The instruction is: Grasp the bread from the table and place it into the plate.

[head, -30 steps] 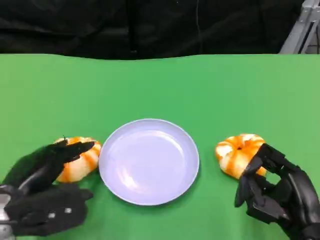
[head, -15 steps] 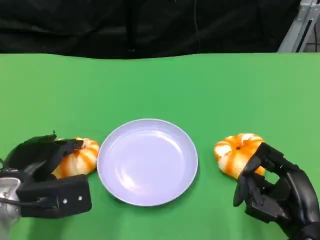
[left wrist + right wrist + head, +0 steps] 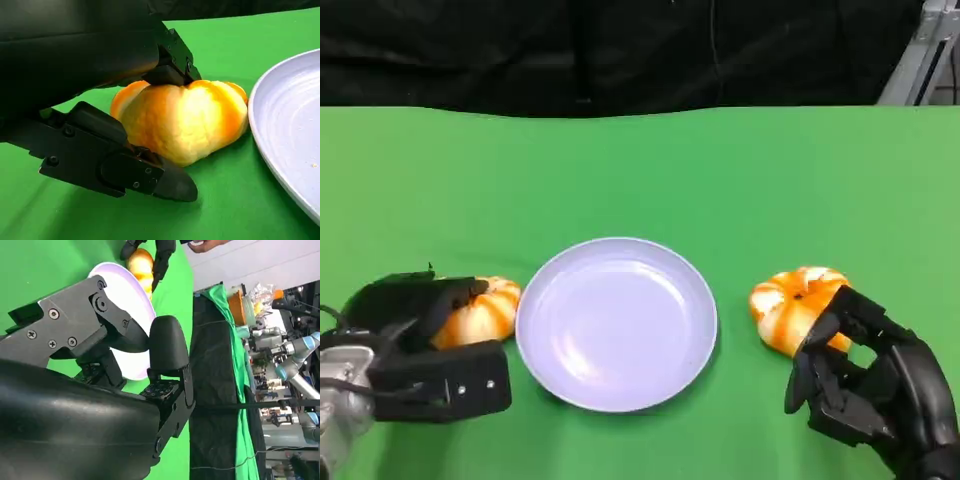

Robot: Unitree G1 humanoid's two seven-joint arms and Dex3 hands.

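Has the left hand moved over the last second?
Yes. The left hand has turned and come down around the left bread, which sits as before beside the plate; fingers flank the bread.

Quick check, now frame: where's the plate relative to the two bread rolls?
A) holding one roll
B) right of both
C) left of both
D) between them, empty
D: the plate sits empty between the bread roll at the left robot hand and the bread roll by the right robot hand.
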